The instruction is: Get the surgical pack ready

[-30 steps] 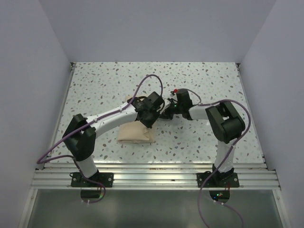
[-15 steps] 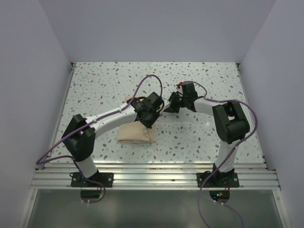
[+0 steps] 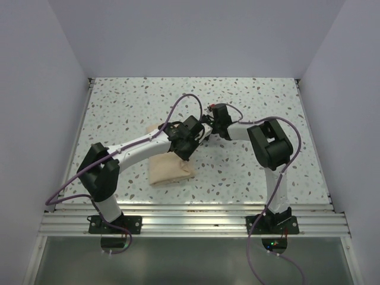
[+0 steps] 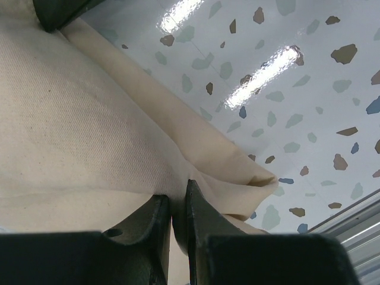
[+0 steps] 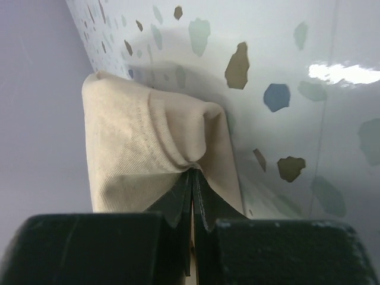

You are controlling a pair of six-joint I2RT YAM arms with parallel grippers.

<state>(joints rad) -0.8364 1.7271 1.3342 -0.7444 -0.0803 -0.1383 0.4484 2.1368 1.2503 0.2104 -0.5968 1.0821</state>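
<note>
Item: surgical pack (image 3: 168, 171), tan cloth parcel, on the table (image 3: 255, 101) left of its middle, toward the near edge

Change since a second ago: right arm (image 3: 270, 145) has swung its wrist leftward and toward the far edge, now just beside the left arm's wrist; the parcel's near end has turned askew, and a larger tan patch shows on the far side of the left arm (image 3: 142, 145)

Left gripper (image 4: 176, 199): jaws nearly together, pinching a fold of the cloth, unchanged

Right gripper (image 5: 193, 178): jaws clenched on a bunched fold of the same cloth, unchanged

Obstruction: from above, the left arm's wrist covers the parcel's middle, so the cloth shows as two patches and both grips are hidden there

Surroundings: purple cable (image 3: 193, 98) arching over the left wrist; metal rail (image 3: 190, 222) along the table's near edge, carrying both arm bases; plain walls on three sides
</note>
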